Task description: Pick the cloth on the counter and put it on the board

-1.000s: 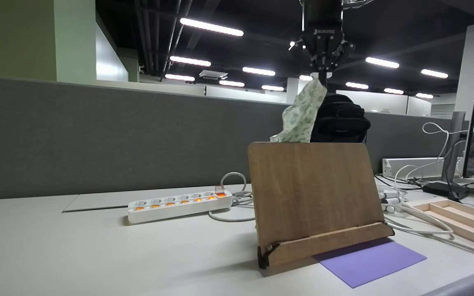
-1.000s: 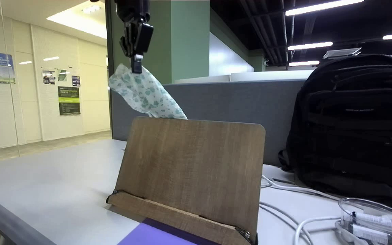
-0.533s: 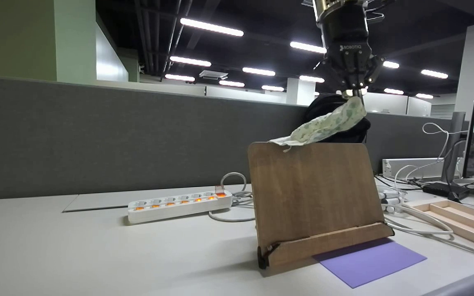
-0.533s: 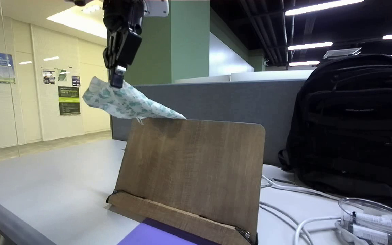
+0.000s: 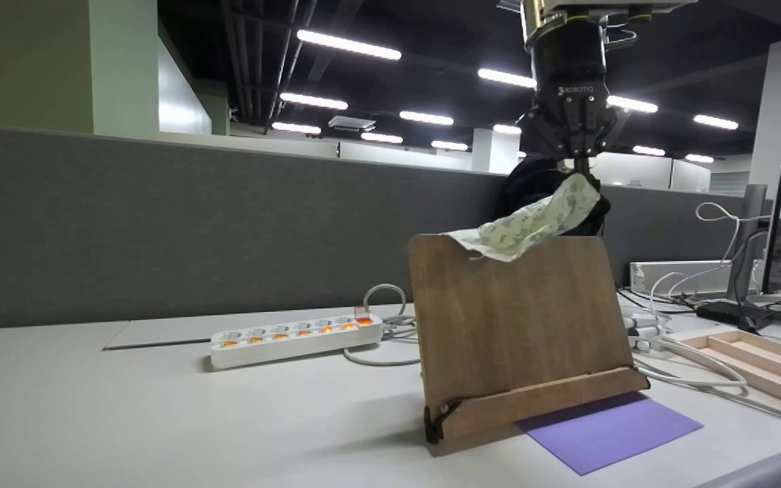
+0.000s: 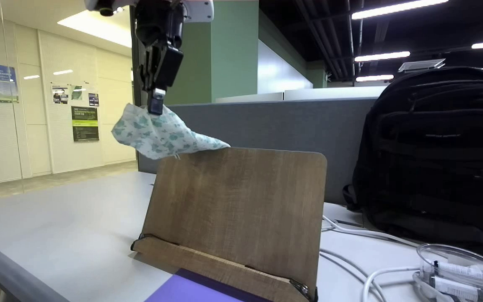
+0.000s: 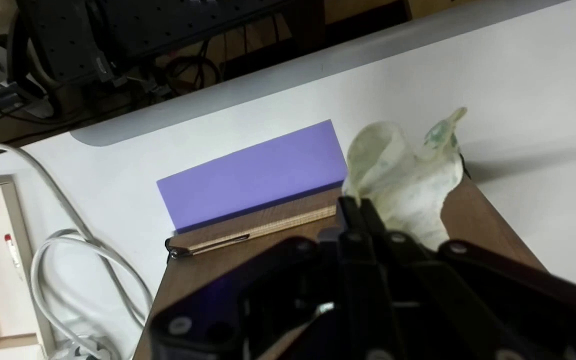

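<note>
The cloth, white with a green leaf print, shows in both exterior views (image 5: 533, 220) (image 6: 153, 133) and in the wrist view (image 7: 413, 185). My gripper (image 5: 582, 169) is shut on its upper part, above the board's top edge; it also shows in an exterior view (image 6: 156, 110) and the wrist view (image 7: 357, 201). The cloth slopes from the fingers to the top edge of the brown wooden board (image 5: 533, 312), and its lower fold hangs in front of that edge. The board (image 6: 237, 201) leans back on its stand. What lies behind the board is hidden.
A purple sheet (image 5: 614, 437) lies partly under the board's front. A white power strip (image 5: 295, 342), loose cables (image 6: 350, 260), a black backpack (image 6: 434, 159), a clear dish with small bottles (image 6: 463, 272) and a wooden tray (image 5: 763, 362) stand around. A grey partition (image 5: 194, 224) rises behind.
The gripper has come down and over toward the board's near side, still holding the cloth. The cloth went from hanging behind the board to draping over its top edge, with a fold in front.
</note>
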Available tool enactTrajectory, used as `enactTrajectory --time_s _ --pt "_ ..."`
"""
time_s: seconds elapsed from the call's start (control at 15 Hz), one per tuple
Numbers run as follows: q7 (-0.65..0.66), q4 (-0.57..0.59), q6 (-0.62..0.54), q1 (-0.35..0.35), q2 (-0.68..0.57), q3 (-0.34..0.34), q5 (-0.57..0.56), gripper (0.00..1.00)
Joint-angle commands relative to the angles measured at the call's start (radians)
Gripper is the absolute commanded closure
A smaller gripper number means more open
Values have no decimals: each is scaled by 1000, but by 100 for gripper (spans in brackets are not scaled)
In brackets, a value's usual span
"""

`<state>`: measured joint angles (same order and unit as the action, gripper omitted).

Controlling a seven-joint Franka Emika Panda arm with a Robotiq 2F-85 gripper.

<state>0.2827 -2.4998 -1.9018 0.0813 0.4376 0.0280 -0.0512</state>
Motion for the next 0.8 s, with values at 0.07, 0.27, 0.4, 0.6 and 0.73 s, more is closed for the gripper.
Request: enactTrajectory --time_s 0.07,0.27,0.4,0.6,0.73 --pt "32 9 -85 -1 -20 2 27 100" --pt "36 8 -135 1 -44 1 32 100" --pt "32 9 -149 -1 -59 -1 41 100" --pt "22 12 -147 -4 -75 -4 51 66" --pt "21 16 -146 -7 -76 -3 57 52"
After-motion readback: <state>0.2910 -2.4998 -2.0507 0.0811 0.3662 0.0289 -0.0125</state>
